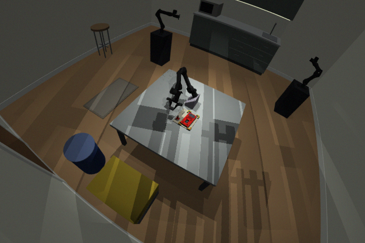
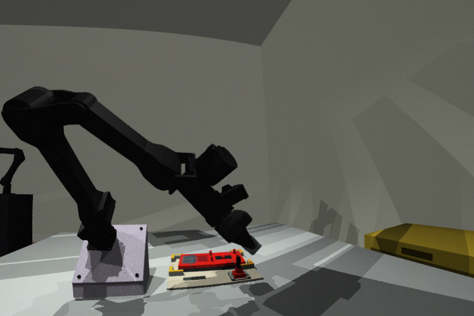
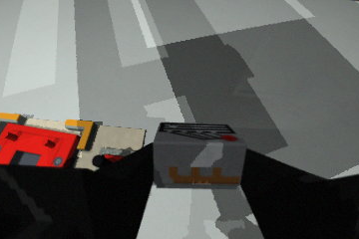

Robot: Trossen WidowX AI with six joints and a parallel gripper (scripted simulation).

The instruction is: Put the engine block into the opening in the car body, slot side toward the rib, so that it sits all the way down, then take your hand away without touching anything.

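From the top view, your hand (image 1: 173,106) sits just beside the red car body (image 1: 188,119) on the desk (image 1: 223,114); swing over the opening first. In the exterior view the wrist is tilted; level it before descending. The wrist view shows the hand clamped on the engine block (image 3: 199,160), held above the desk; align the slot toward the rib, which I cannot make out.
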